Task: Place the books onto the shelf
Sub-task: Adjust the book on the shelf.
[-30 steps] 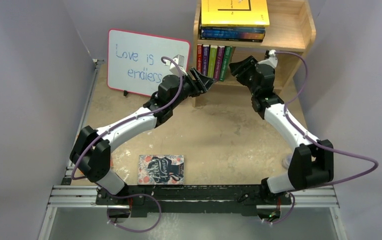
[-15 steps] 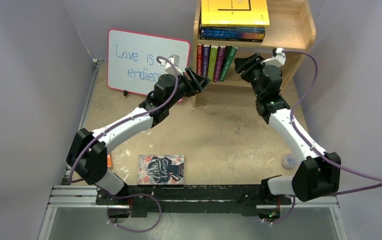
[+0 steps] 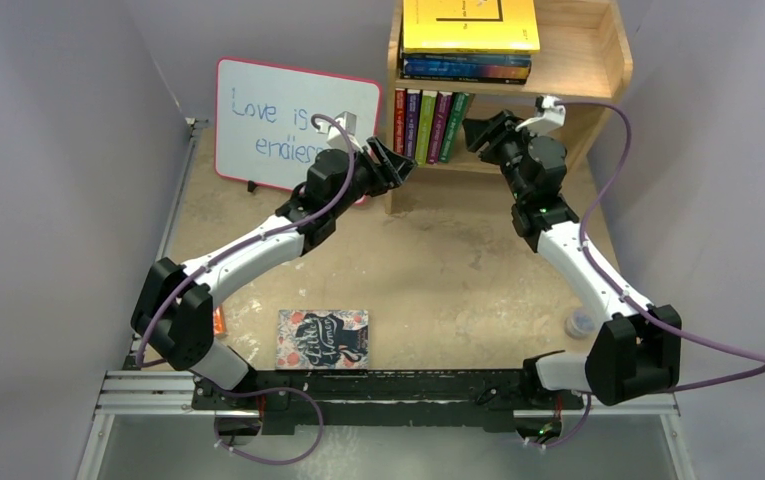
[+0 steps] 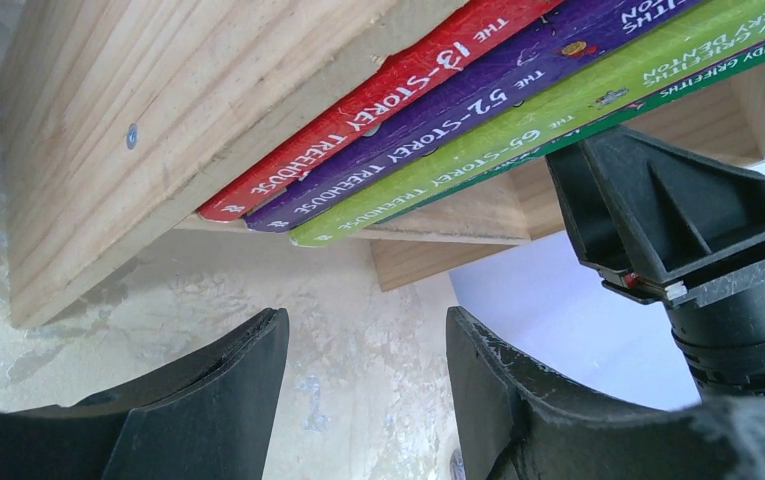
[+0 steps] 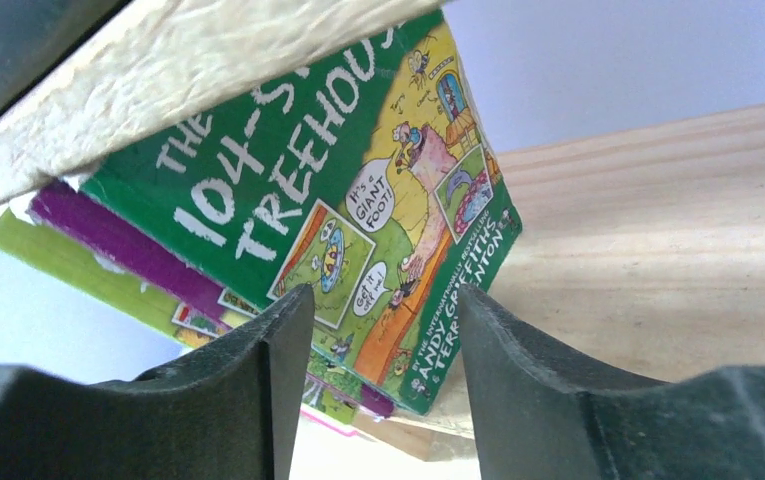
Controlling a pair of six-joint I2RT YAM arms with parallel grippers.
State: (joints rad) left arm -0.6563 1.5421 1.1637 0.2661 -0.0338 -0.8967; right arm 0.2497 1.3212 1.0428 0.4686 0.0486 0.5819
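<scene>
Since the earlier picture, the left arm has pulled back a little from the books, and the right arm's elbow has moved slightly out to the side.

The small light wooden bookshelf with two levels (image 3: 598,60) stands at the far end of the sandy, scuffed bench (image 3: 438,270). On its top level lies a flat pile with a big yellow paperback book (image 3: 470,22) on top and dark blue books (image 3: 466,68) under it. On the lower level a row of thin books (image 3: 428,125) stands up, leaning a bit: red, purple, light green, purple and dark green. The left wrist view shows their spines (image 4: 478,100), with "Storey Treehouse" in white letters. The right wrist view shows the dark green book's cover (image 5: 348,200), with cartoon drawings and "104" on it.

One flowery book with "Little Women" on its dark cover (image 3: 323,338) lies flat on the bench near the arm bases, well apart from the bookshelf.

The left fingers (image 3: 398,165) are spread apart with nothing between them, near the left side of the bookshelf. The right fingers (image 3: 480,130) are spread apart too, hold nothing, and point at the dark green book.

A pink-edged whiteboard with blue writing (image 3: 288,120) stands left of the bookshelf.
</scene>
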